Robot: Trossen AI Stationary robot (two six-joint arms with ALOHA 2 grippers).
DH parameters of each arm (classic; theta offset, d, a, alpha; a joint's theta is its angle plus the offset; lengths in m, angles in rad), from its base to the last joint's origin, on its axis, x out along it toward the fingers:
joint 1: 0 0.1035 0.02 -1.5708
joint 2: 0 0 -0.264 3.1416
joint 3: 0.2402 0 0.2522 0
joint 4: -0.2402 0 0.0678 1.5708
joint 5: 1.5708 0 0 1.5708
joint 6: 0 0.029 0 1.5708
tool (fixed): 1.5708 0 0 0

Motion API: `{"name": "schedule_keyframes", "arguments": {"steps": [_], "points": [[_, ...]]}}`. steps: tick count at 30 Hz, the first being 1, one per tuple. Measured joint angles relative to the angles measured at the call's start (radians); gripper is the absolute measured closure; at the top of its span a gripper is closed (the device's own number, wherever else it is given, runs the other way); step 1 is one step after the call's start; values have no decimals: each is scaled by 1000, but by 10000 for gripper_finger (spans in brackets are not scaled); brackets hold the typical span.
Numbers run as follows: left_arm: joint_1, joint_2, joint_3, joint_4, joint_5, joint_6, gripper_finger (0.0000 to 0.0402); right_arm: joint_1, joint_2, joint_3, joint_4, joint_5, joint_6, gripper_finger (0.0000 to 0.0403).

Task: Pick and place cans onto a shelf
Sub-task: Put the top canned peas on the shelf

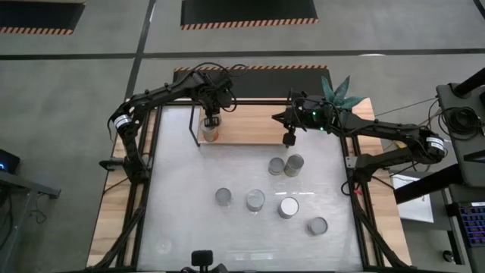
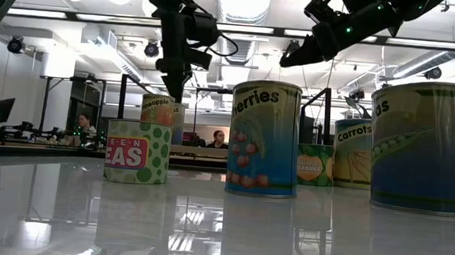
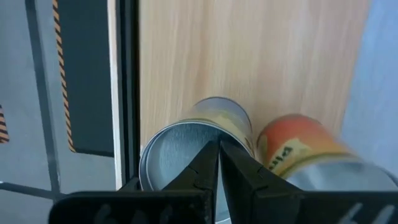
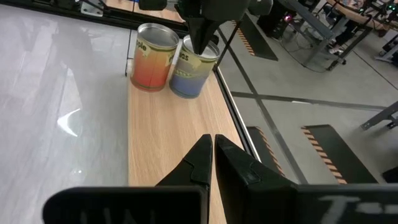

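Observation:
The wooden shelf [image 1: 250, 127] lies at the table's far side. Two cans stand side by side on its left end: a blue-and-yellow can [image 4: 191, 67] and an orange can [image 4: 149, 57]; both also show in the left wrist view, silver lid [image 3: 177, 152] and orange label [image 3: 298, 144]. My left gripper [image 1: 211, 120] is shut and points down right over the blue-and-yellow can's lid. My right gripper [image 1: 289, 139] is shut and empty, in the air over the shelf's near edge toward its right half. Several more cans [image 1: 255, 200] stand upright on the white tabletop. My left gripper has its shut fingertips [image 4: 200, 45] at the near rim of the blue-and-yellow can's lid [image 3: 186, 140], coming from above and pointing down. I cannot tell whether they touch the lid or hang just over it. The can stands upright on the shelf.
Loose cans stand near the table's middle: a pair [image 1: 286, 164] close to the shelf, others [image 1: 223, 197], [image 1: 288, 207], [image 1: 317, 225] nearer the front. A green plant [image 1: 337, 92] stands by the table's far right corner, off the shelf. The shelf's middle [image 4: 168, 137] is bare wood. People sit in the room beyond.

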Motion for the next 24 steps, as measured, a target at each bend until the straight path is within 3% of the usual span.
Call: {"name": "schedule_keyframes", "arguments": {"steps": [24], "points": [[1, -30, -2, -39, 1, 22, 401, 0, 0, 0, 0, 0, -4, 394]]}}
